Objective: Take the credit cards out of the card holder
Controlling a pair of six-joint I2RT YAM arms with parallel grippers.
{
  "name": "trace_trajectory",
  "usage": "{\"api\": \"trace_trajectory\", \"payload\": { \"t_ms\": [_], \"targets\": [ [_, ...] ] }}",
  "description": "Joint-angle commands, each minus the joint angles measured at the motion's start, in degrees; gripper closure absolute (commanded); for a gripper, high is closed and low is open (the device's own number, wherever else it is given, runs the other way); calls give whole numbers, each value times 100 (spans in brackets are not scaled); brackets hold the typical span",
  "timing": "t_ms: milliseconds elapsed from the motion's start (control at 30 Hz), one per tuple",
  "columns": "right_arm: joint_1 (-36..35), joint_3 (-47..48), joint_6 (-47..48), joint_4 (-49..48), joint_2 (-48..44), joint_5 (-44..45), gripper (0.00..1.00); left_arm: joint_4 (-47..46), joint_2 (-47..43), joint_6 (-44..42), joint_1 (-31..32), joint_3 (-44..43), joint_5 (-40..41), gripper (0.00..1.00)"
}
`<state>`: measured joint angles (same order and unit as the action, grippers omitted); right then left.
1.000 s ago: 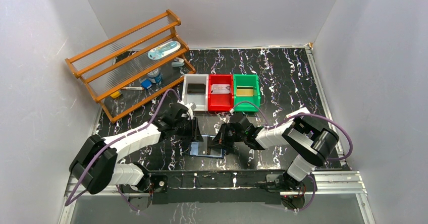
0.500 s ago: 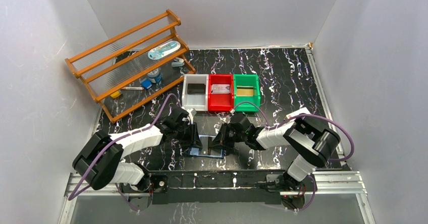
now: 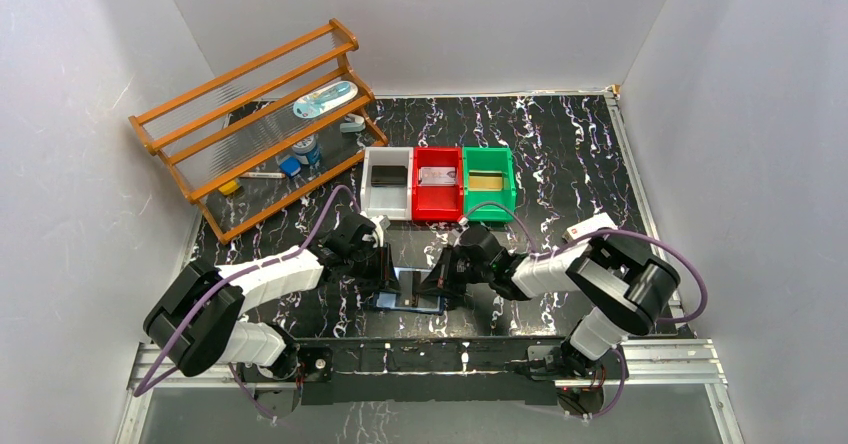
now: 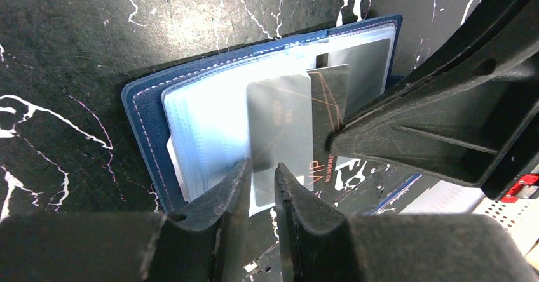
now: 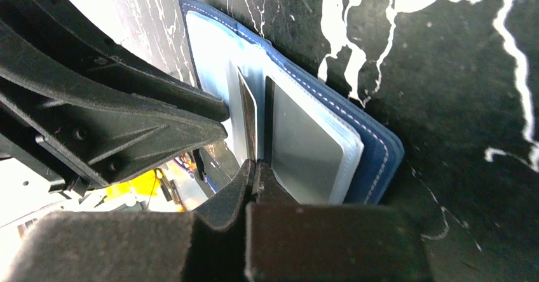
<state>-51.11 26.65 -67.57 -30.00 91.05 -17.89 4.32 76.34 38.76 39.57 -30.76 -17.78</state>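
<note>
The bench [image 3: 560, 144], black with white marble-like veins, spreads out ahead of the left end effector [image 3: 390, 274] and the right end effector [image 3: 432, 276]. Plain pale grey panels close it in: a back wall [image 3: 420, 24] far ahead of both, a left wall [image 3: 80, 114] out past the left end effector, and a right wall [image 3: 750, 114] past the right one. An orange-brown wooden rack [image 3: 250, 114] stands ahead and to the left of the left end effector, near the left wall. A silver metal rail [image 3: 680, 359] runs behind both. The light is soft and even, with a pale glare [image 4: 210, 34] on the bench just ahead of the left end effector.
</note>
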Motion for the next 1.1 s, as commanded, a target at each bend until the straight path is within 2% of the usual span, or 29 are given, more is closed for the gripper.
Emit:
{"api": "trace_trajectory", "payload": {
  "t_ms": [0, 133, 233, 400, 500, 600, 633, 667, 733, 967, 1067],
  "targets": [
    [41, -280, 66, 178, -345, 155, 100, 516, 145, -156, 59, 123, 444, 80],
    [40, -303, 69, 117, -285, 84, 100, 509, 178, -164, 57, 116, 426, 80],
    [45, -253, 18, -95, -163, -26, 95, 500, 180, -179, 61, 101, 385, 81],
    [40, -160, -147, -301, -18, 43, 73, 517, 176, -211, 58, 88, 357, 81],
    [40, -97, -170, -383, 123, 31, 71, 509, 171, -200, 59, 99, 346, 82],
    [41, -151, -254, -674, 254, -37, 75, 516, 155, -210, 68, 102, 345, 82],
    [46, -158, -227, -664, 213, -40, 85, 517, 141, -211, 64, 97, 358, 82],
    [44, -196, -179, -547, 102, 32, 90, 531, 113, -198, 69, 101, 378, 82],
    [49, -287, -10, -40, -319, 298, 98, 618, -13, -183, 66, 93, 473, 82],
    [94, -437, 213, 779, -1363, 468, 98, 870, -391, -193, 68, -72, 705, 80],
    [101, -393, 267, 1164, -1655, 676, 98, 956, -527, -181, 68, -163, 781, 74]
  ]
}}
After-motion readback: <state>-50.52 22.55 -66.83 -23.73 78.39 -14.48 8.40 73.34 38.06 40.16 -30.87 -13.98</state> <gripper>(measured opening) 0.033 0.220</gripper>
